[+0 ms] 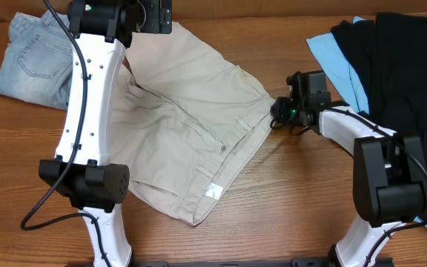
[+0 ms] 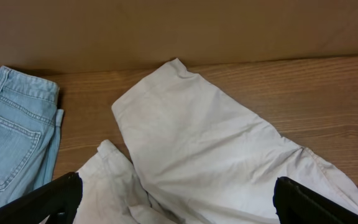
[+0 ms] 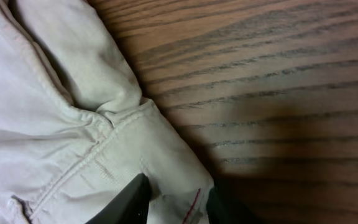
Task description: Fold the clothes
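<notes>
Cotton twill fills the overhead view: the beige shorts [image 1: 191,119] lie spread and rumpled on the wood-grained tabletop [image 1: 288,215], with a white label [image 1: 213,191] showing inside the waistband [image 1: 236,144]. A pale denim piece [image 1: 32,55] sits just left of the shorts. A black garment [image 1: 399,67] and a light-blue piece [image 1: 332,55] lie well to their right. The right pincer [image 1: 276,111] meets the shorts at the right end of the waistband, while the left one is hidden under its own wrist above the far leg. From the left wrist, the left pincer [image 2: 176,186] hangs spread wide and empty over the shorts, where one soft, creased leg lies across the other, the denim's stitched pocket to their left. From the right wrist, the right pincer [image 3: 176,208] is closing on the waistband corner, thick seamed cloth with a red thread between its dark fingers [image 3: 132,199]. The step looks like pulling that corner outward to spread the shorts flat. It should go best with a low lift and a slow sweep so the limp cloth follows flat, and the left pincer could take the leg hem to stop it dragging.
</notes>
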